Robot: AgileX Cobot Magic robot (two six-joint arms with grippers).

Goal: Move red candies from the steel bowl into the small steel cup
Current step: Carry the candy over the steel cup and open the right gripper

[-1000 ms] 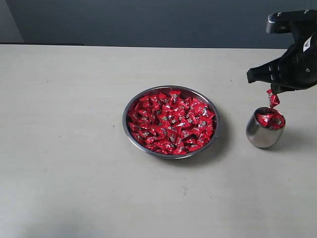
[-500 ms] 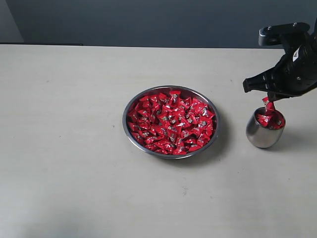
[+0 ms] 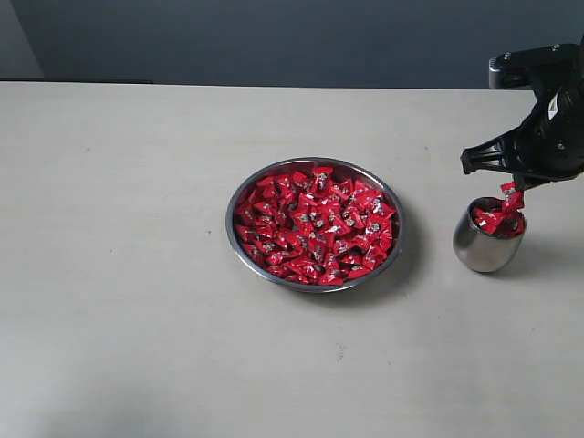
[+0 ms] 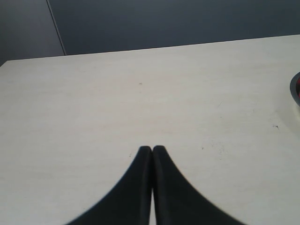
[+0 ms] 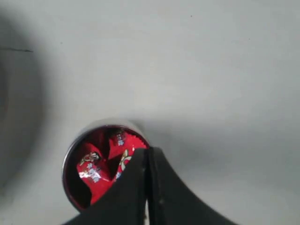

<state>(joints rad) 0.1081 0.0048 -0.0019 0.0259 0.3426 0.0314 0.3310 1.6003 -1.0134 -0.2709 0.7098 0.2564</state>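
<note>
The steel bowl (image 3: 235, 239) sits mid-table, heaped with red candies (image 3: 315, 224). To its right stands the small steel cup (image 3: 481, 248) with several candies inside (image 3: 493, 220). My right gripper (image 3: 513, 185) hovers just above the cup's far right rim, shut on a red candy (image 3: 511, 196) that dangles at the cup's mouth. In the right wrist view the shut gripper (image 5: 147, 151) overlaps the cup (image 5: 70, 197), with candies (image 5: 91, 164) showing inside. My left gripper (image 4: 152, 148) is shut on nothing over bare table and is out of the exterior view.
The pale table (image 3: 128, 274) spreads wide to the left and front of the bowl. A dark wall (image 3: 274, 36) runs along the far edge. The bowl's rim (image 4: 295, 89) just shows at the edge of the left wrist view.
The right gripper swung left, then back right and slightly lower with the candy, which now hangs at the cup's right rim. The left gripper's earlier state is not shown.
</note>
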